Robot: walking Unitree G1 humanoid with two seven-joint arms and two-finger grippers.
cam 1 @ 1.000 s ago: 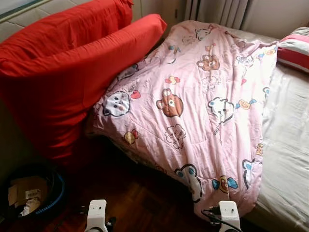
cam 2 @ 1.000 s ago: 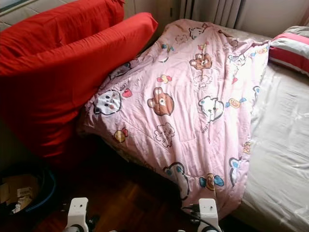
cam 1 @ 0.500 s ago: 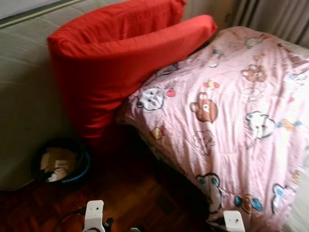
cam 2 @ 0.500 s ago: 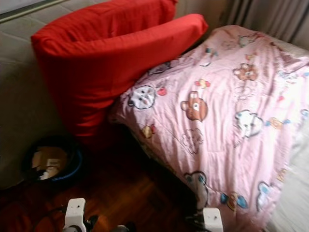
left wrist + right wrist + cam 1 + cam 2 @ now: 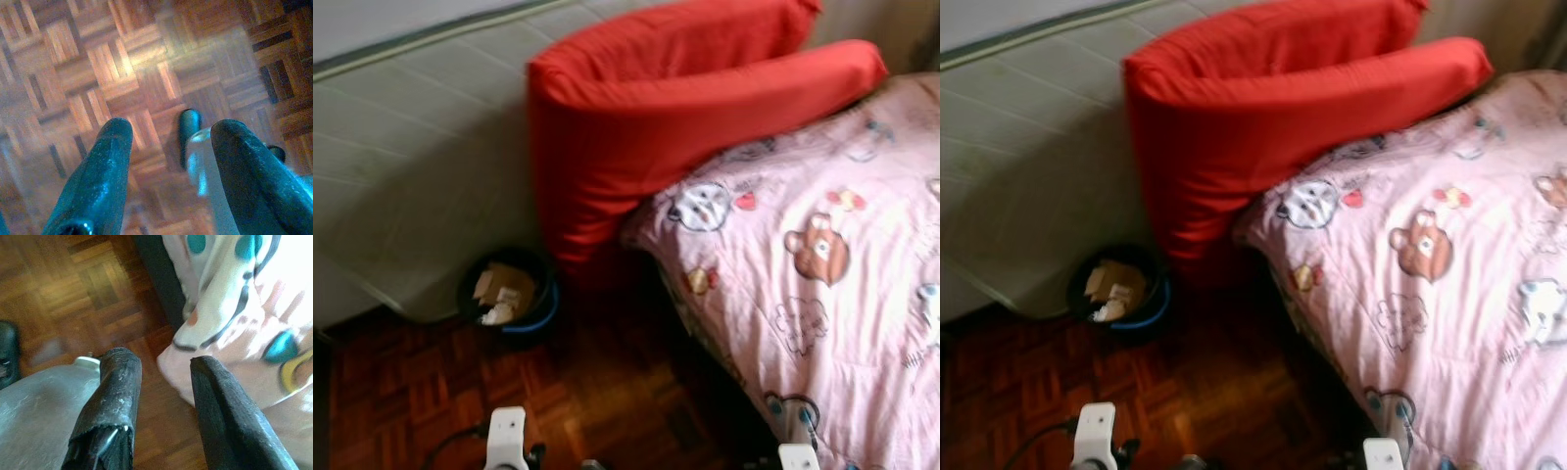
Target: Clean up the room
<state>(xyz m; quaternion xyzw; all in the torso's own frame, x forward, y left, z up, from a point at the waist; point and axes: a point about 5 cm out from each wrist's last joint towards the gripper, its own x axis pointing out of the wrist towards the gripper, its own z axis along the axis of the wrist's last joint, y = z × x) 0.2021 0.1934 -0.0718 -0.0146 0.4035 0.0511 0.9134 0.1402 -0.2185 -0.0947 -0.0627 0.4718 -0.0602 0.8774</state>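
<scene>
Our view has swung left toward the waste bin [image 5: 509, 296]; both grippers [image 5: 168, 147] [image 5: 161, 382] hang spread, empty; we should approach slowly.

Field notes, colours only. Folded mattress [image 5: 685, 117] at 12 o'clock: solid bright red, no print. Quilt [image 5: 842, 284] at 3 o'clock: pale pink w/ cartoon animal heads, brown bear, white cat face, small red hearts, teal + yellow bits nr the hem. Floor [image 5: 421, 382] at 7 o'clock: parquet, red-brown basket-weave blocks w/ darker squares mixed in. Bin [image 5: 509, 294] at 9 o'clock: dark, blue rim; tan cardboard + white scraps inside. Wall panel [image 5: 401, 176] at 10 o'clock: pale grey-beige, faint lines. My left gripper [image 5: 168, 132] fingers: glossy black, teal sheen. My right gripper [image 5: 161, 364] fingers: matte black.
</scene>
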